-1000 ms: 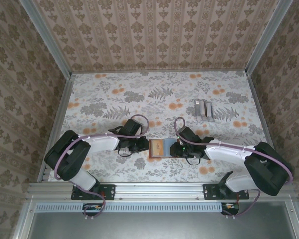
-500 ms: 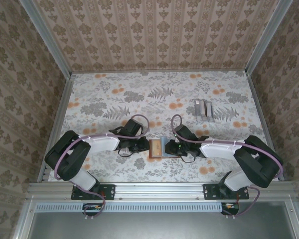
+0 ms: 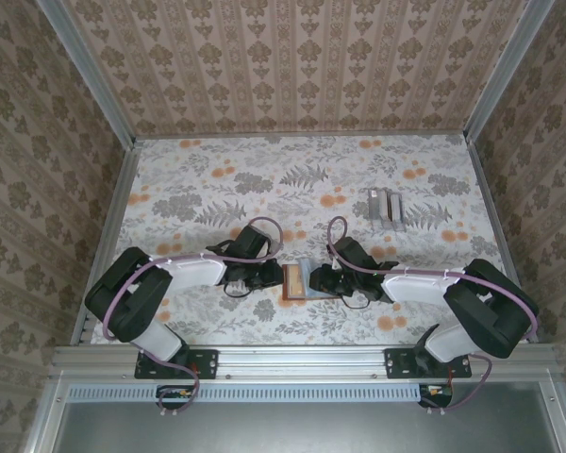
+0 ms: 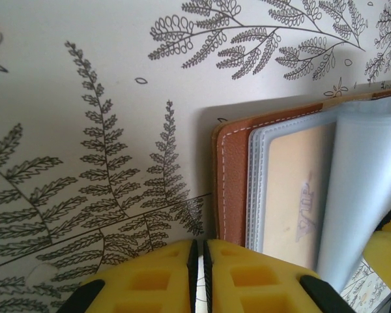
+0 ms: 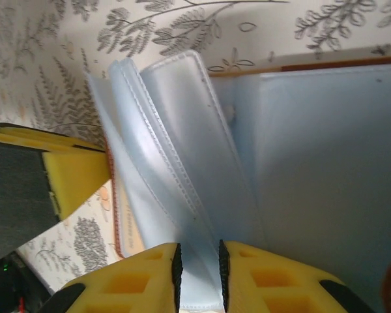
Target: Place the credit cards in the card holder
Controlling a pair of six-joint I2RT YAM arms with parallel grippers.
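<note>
The floral-print table (image 3: 189,179) carries everything. The left arm (image 3: 170,278) and the right arm (image 3: 434,288) both reach in low towards its near middle. There the card holder (image 4: 229,176) lies open between them, its reddish-brown leather cover flat on the cloth.

A small greyish tray (image 3: 385,205) stands well apart, at the far right.

The holder's clear sleeves (image 5: 176,130) fan upward from the spine. One sleeve on the left side shows a cream insert with a faint logo. I cannot tell whether the broad pale-blue sheet on the right side is a credit card or another sleeve.

The left pincer (image 4: 197,261) sits at the holder's left edge, its yellow pads drawn almost together with nothing seen between them. The right pincer (image 5: 198,274) is narrow, but not yet closed on a pale plastic leaf of the card holder.
</note>
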